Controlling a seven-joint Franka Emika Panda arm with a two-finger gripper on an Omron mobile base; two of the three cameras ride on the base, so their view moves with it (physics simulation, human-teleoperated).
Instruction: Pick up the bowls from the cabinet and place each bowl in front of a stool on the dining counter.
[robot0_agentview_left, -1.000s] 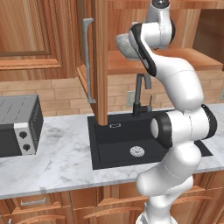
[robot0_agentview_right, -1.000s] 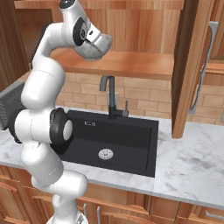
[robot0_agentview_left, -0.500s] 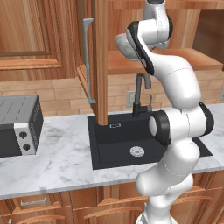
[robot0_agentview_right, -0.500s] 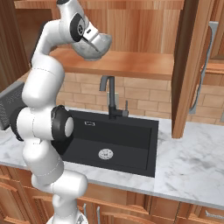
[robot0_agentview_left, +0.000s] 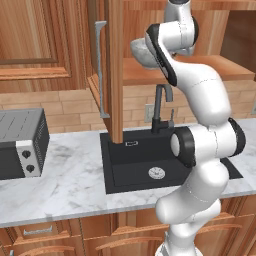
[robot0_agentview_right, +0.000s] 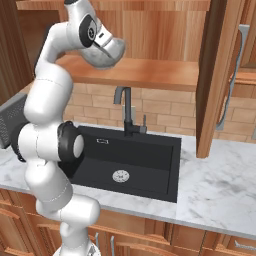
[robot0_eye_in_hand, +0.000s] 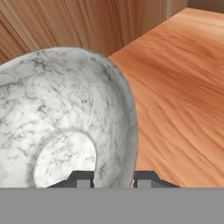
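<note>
A speckled grey-white bowl (robot0_eye_in_hand: 65, 122) sits on the wooden shelf (robot0_eye_in_hand: 183, 87) of the open cabinet (robot0_agentview_right: 150, 72). My gripper (robot0_eye_in_hand: 113, 177) is shut on its rim, one fingertip (robot0_eye_in_hand: 85, 177) inside the bowl and the other outside its wall. From the right base view the bowl (robot0_agentview_right: 107, 52) hangs at the end of my raised hand, just over the shelf's left part. In the left base view the bowl (robot0_agentview_left: 141, 52) peeks out from behind my upper arm. Dining counter and stools are out of view.
The cabinet door (robot0_agentview_right: 215, 75) stands open, edge-on, with its silver bar handle (robot0_agentview_left: 100, 70). Below are a black sink (robot0_agentview_left: 150, 165) with a dark faucet (robot0_agentview_right: 127, 112) set in a marble worktop (robot0_agentview_right: 215, 190). A toaster oven (robot0_agentview_left: 20, 142) stands at the left.
The jaws have come together from wide open onto the bowl's rim. The hand has moved slightly at the shelf.
</note>
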